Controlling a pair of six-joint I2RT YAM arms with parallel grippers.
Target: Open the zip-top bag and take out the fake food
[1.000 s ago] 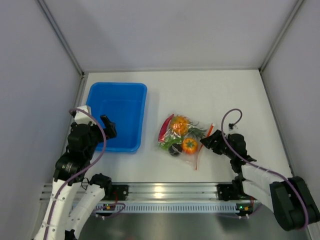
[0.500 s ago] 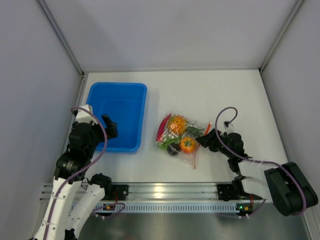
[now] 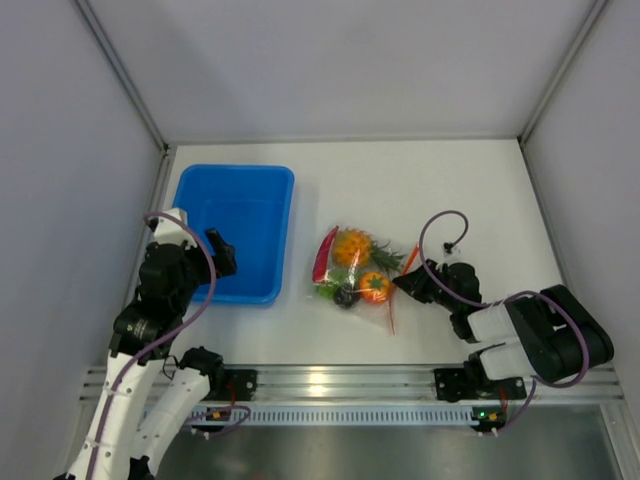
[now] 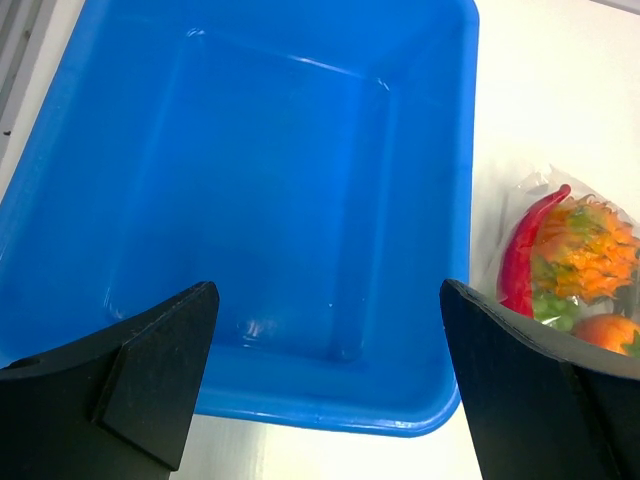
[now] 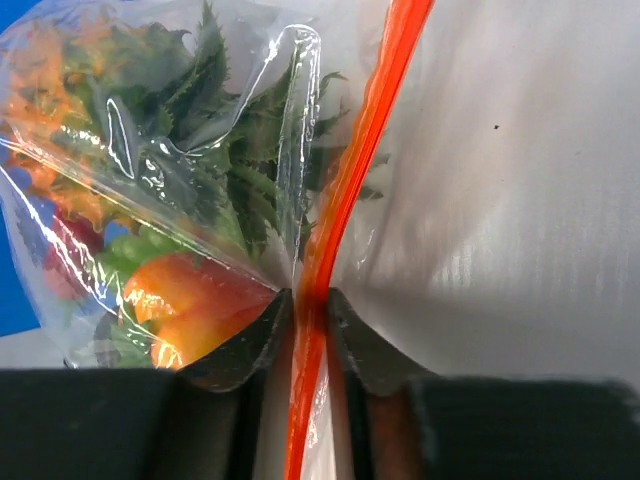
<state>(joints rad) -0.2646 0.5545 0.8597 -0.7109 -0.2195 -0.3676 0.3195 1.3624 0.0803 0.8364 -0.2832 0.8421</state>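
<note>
1. Presently, the zip-top bag lies flat on the bench. It sits about midway between the left and right edges, closer to the near edge, and near the right side of the blue tray.
2. Handling: the film is thin, soft and slippery, so it will likely crumple and slide rather than resist a pull. The fake food inside looks light and rigid and should shift freely.
3. Grasp point: the orange-red zip strip is probably the stiffest part. Take hold there, one lip per tool, not on the loose film.
4. Right tool: jaws narrowed to a pinch on the zip strip at the bag's right edge, one finger on each side.
5. Left tool: jaws wide apart, holding nothing, hovering above the blue tray.
</note>
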